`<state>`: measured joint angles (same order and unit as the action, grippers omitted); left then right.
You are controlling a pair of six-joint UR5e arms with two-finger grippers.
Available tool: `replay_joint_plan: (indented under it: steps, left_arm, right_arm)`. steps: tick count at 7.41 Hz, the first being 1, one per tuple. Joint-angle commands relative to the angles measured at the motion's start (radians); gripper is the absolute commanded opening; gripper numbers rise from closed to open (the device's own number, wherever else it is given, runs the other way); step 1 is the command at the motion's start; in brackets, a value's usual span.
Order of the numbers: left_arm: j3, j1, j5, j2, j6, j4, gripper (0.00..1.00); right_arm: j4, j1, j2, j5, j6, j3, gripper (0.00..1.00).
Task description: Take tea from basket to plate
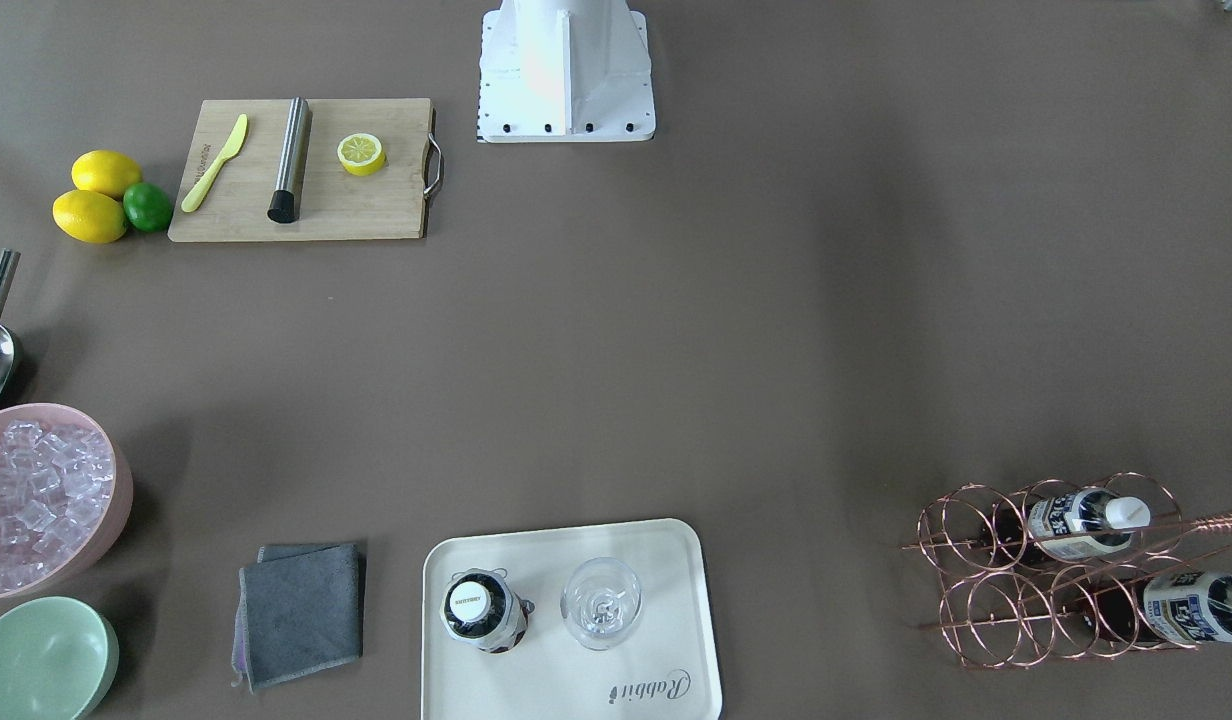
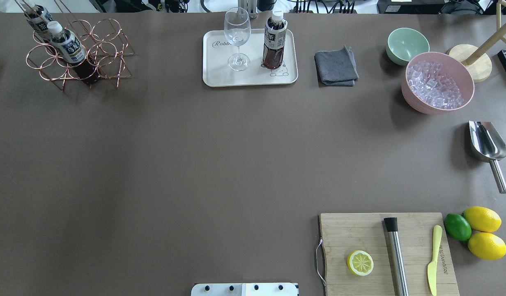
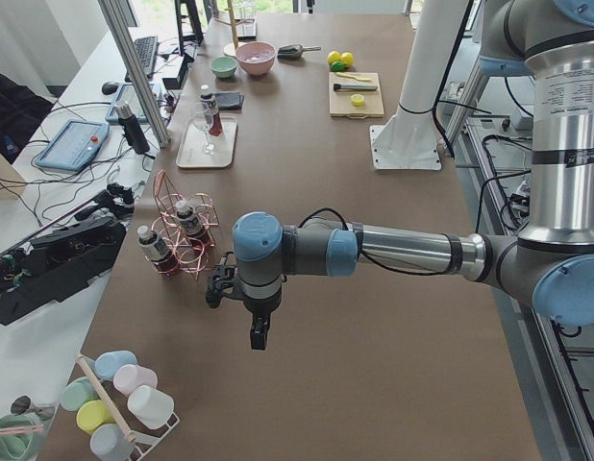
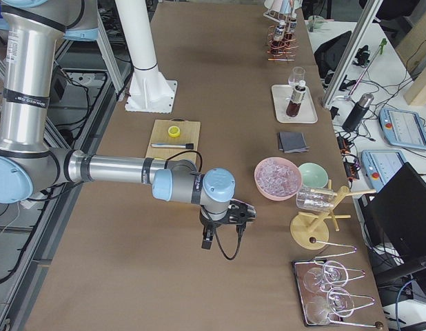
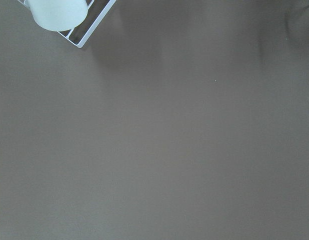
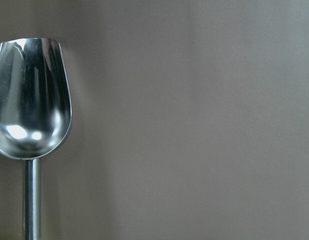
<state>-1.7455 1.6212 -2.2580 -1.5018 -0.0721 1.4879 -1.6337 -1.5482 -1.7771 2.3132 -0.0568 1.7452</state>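
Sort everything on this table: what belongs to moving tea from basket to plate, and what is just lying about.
Job: tea bottle standing on the plate; second tea bottle and third tea bottle lying in the wire basket.

Lying about: wine glass, grey cloth, green bowl, pink ice bowl, scoop, cutting board, half lemon, yellow knife, steel rod, lemons, lime.

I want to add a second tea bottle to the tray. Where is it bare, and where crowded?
The tray is bare along its robot-side edge and at the end beside the wine glass toward the wire rack. Its middle is crowded: glass and tea bottle stand close together. The table before the tray is wide open.
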Motion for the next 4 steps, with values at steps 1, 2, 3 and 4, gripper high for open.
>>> replay_joint_plan:
  steps: [1, 2, 3, 4]
  left_arm:
    - [0.003, -0.007, 0.002, -0.009, 0.0, 0.0, 0.98]
    - [0.007, -0.007, 0.005, -0.011, 0.0, 0.0, 0.98]
    - [0.009, -0.007, 0.021, -0.011, 0.0, 0.0, 0.98]
    - [0.009, -0.007, 0.021, -0.012, -0.002, 0.0, 0.98]
  right_arm:
    - [0.0, -0.001, -0.001, 0.0, 0.0, -0.007, 1.0]
    - [0.0, -0.001, -0.001, 0.0, 0.0, -0.007, 1.0]
    - [0.0, -0.001, -0.001, 0.0, 0.0, -0.007, 0.99]
    - [0.0, -0.001, -0.001, 0.0, 0.0, -0.009, 1.0]
